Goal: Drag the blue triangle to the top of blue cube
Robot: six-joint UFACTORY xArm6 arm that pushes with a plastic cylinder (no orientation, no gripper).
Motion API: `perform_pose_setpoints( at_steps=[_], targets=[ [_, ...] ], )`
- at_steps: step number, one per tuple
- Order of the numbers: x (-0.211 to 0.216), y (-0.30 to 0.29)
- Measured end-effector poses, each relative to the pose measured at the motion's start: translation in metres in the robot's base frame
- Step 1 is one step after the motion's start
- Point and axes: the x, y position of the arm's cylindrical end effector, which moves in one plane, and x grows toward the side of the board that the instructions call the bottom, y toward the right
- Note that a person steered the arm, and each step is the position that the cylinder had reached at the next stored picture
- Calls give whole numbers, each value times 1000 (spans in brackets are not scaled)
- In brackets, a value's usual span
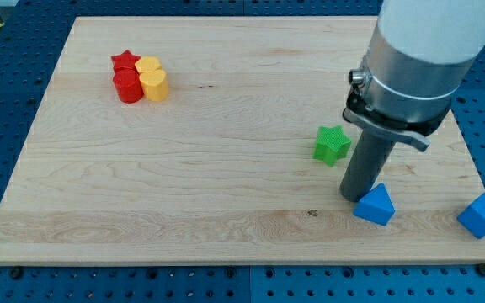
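Observation:
The blue triangle (375,204) lies near the board's bottom edge at the view's right. The blue cube (484,214) sits further right, at the board's bottom right corner, partly over the edge. My tip (353,195) rests on the board just left of the blue triangle, touching or almost touching its upper left side. The rod rises from there into the large grey arm body at the view's top right.
A green star block (332,144) stands just above and left of my tip. A red star (125,61), a red cylinder (129,86) and two yellow blocks (152,79) cluster at the top left. The wooden board (183,185) lies on a blue perforated table.

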Motion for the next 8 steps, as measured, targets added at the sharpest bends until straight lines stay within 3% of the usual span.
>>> perform_pose_setpoints(
  at_steps=[2,3,4,8],
  targets=[
    [40,-18],
    [46,3],
    [2,21],
    [-29,43]
  ],
)
